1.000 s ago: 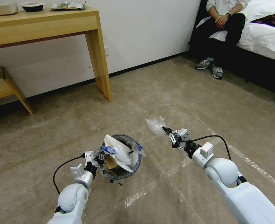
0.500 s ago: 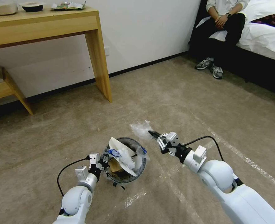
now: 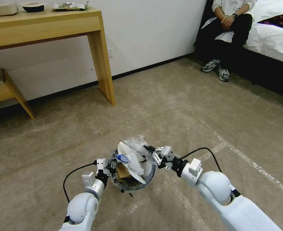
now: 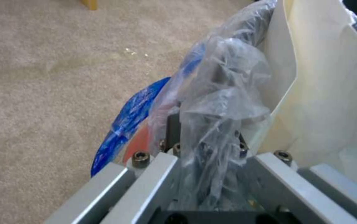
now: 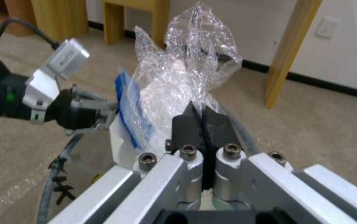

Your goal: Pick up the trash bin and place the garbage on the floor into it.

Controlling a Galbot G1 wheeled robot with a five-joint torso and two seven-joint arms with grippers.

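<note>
Gripping trash bin [image 3: 147,179] rim: left pincer [image 3: 111,166], tips bag-hidden | right pincer [image 3: 148,149] pinching clear wrapper [image 3: 134,141]

The trash bin [image 3: 133,170] sits on the floor [image 3: 179,106] between the two grippers — left gripper [image 3: 111,166] at its left rim; right gripper [image 3: 147,149] at its right rim, a clear wrapper [image 3: 135,142] over the far edge; a slipper [image 3: 130,160] lies inside.

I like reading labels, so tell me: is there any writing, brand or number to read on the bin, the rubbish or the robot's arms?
None can be read.
Trash bin liner: blue marks, too blurred to read.
Clear plastic wrapper in the right gripper: no print visible.
Left gripper: no label visible.
</note>
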